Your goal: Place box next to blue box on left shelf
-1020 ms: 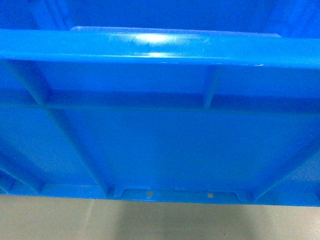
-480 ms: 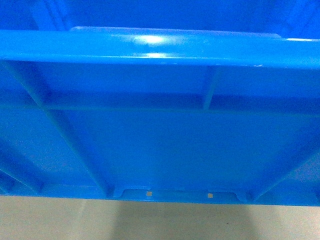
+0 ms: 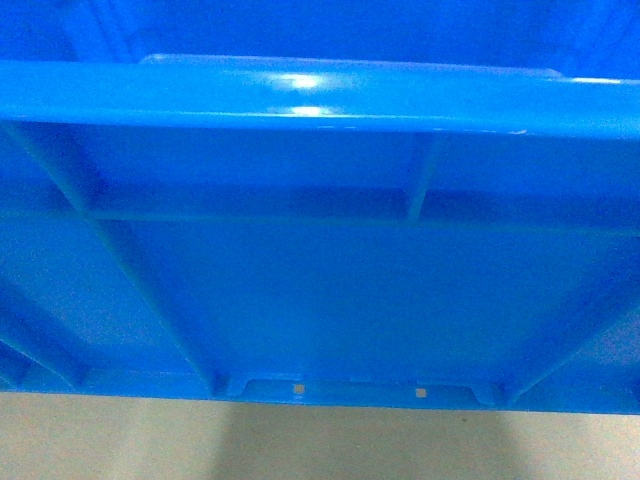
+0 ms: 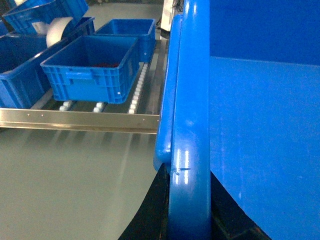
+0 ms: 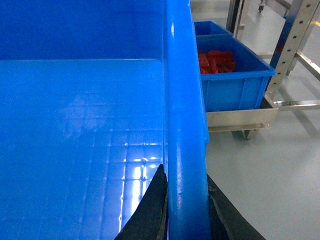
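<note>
Left pincer (image 4: pixel 186 220): dark fingers sit on either side of the box's (image 3: pixel 320 290) thick left rim, pinching it; only their edges show at the bottom of the left wrist view.
Right pincer (image 5: pixel 186 215): two dark fingers clamp the box's right rim, one on the inner face and one on the outer.
Box: held between both pincers above the pale floor (image 3: pixel 320 445); in the head view its ribbed side wall fills nearly everything, with two tiny pale squares near the bottom edge and the glossy rim across the top.
Box interior: bare blue bottom with a faint grid pattern, seen in the right wrist view.
Left shelf (image 4: pixel 137 92): rows of small white rollers on metal rails, with a metal bar along its front edge, left of the held box and apart from it.
Blue box on shelf (image 4: pixel 92 67): stands on the rollers near the shelf's front edge; more blue crates sit behind and to its left.
Roller lane: bare rollers lie just to the right of the shelf's blue box.
Right side: a blue bin of red parts (image 5: pixel 227 75) rests on a wheeled metal cart beside a perforated steel upright (image 5: pixel 290 40).
</note>
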